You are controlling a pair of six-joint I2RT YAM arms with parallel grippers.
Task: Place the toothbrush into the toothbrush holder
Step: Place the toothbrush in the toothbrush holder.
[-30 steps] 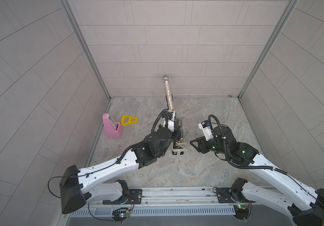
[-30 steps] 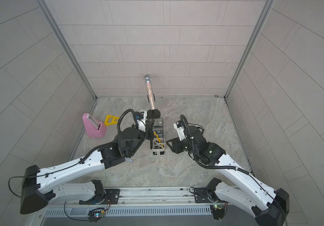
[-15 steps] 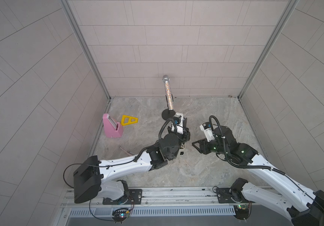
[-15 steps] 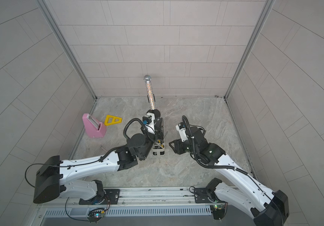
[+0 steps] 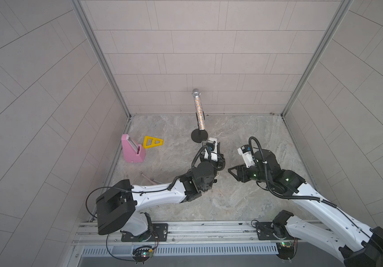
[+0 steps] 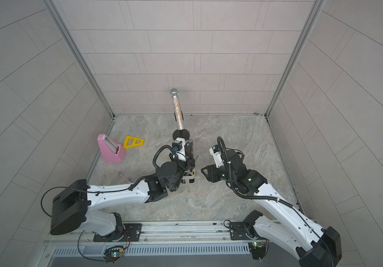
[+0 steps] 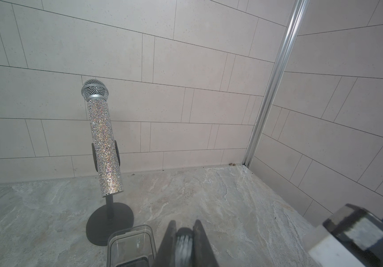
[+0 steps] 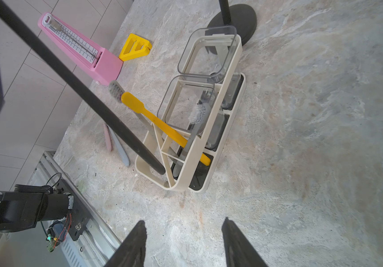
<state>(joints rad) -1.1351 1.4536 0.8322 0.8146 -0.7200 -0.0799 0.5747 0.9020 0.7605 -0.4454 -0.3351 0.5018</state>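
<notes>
My left gripper [image 7: 184, 225] is shut on the bristle head of a black toothbrush [image 7: 184, 245]. In the right wrist view the toothbrush's long handle [image 8: 81, 92] slants down, and its lower end sits in the end compartment of the cream toothbrush holder [image 8: 229, 76]. In a top view the left gripper [image 6: 188, 151] hangs over the holder [image 6: 190, 181]. The holder's clear box [image 7: 130, 233] shows beside the left jaws. A yellow toothbrush [image 8: 155, 120] and a grey one [image 8: 198, 113] stand in the holder. My right gripper [image 8: 183, 224] is open and empty, just right of the holder [image 6: 205, 172].
A glittery microphone on a black round stand [image 5: 199, 111] rises just behind the holder. A pink wedge block [image 5: 131, 150] and a yellow triangle [image 5: 152, 142] lie at the left wall. Two more toothbrushes, pink [image 8: 107, 138] and grey-blue [image 8: 121, 150], lie on the floor left of the holder.
My left arm has swung right and now covers the holder from above, with the toothbrush still in its grip. The right arm has hardly moved.
</notes>
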